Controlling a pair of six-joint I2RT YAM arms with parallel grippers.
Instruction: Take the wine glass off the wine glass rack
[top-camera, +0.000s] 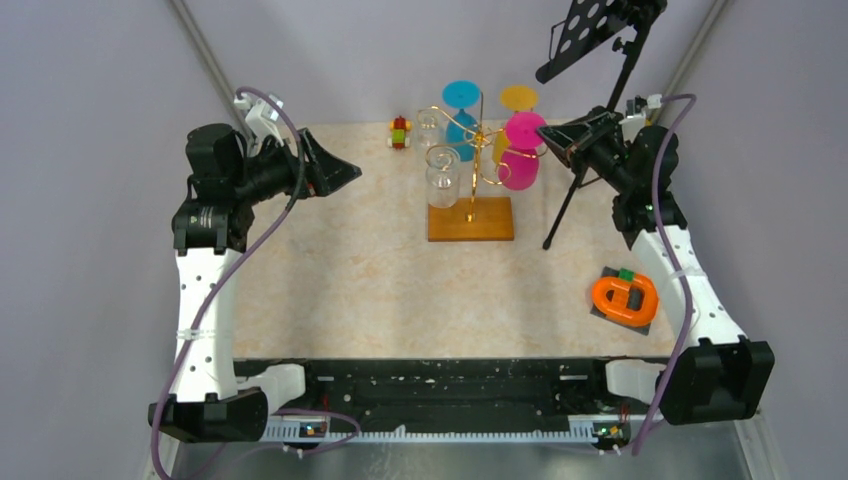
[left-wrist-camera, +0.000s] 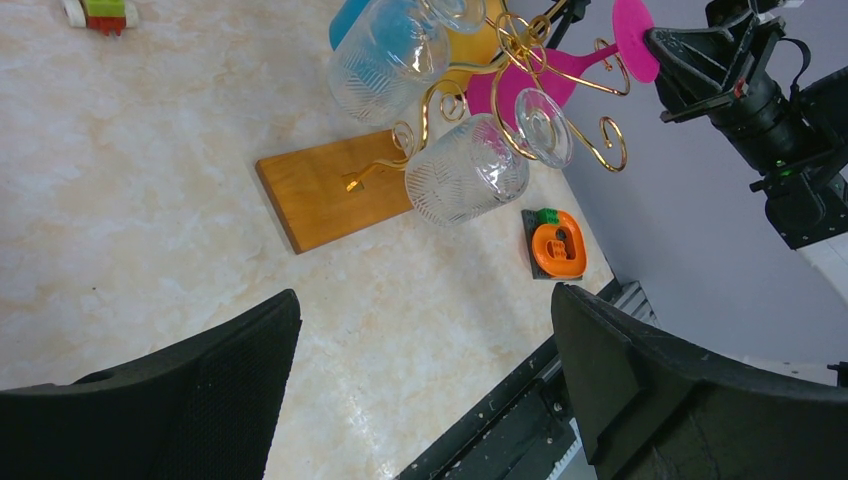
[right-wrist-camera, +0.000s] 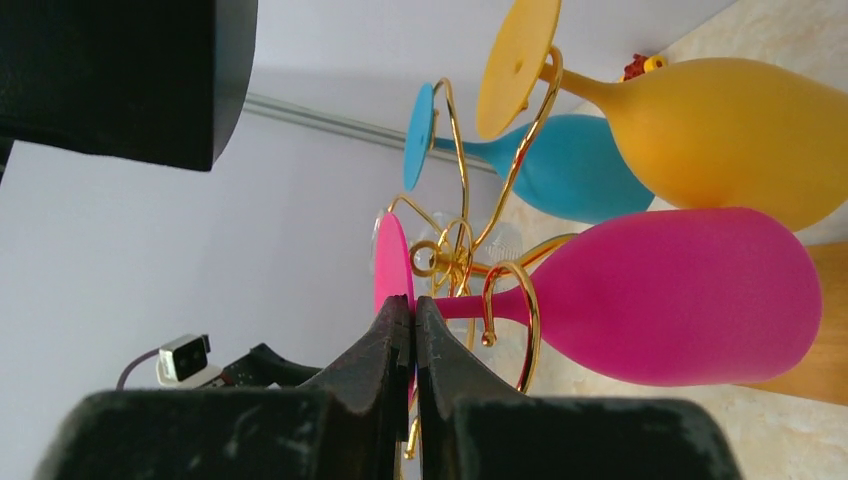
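Right wrist view confirms your right tool (right-wrist-camera: 414, 305) pinching the foot edge of the pink wine glass (right-wrist-camera: 680, 300), which hangs inverted on the wine glass rack (top-camera: 470, 218) toward the far side of the desk (top-camera: 350, 280), while your left tool (left-wrist-camera: 425, 300) stands spread wide, well apart from it.

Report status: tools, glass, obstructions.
Left tool open, standing off. Right tool shut by pink wine glass foot. Glass hangs on wine glass rack. Black tripod stand close by.

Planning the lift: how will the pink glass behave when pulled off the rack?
The pink glass looks matte, perhaps plastic: probably light, not slippery. Its stem sits in a loop of the rack, so it may swing or snag. The round bowl might roll if laid down.
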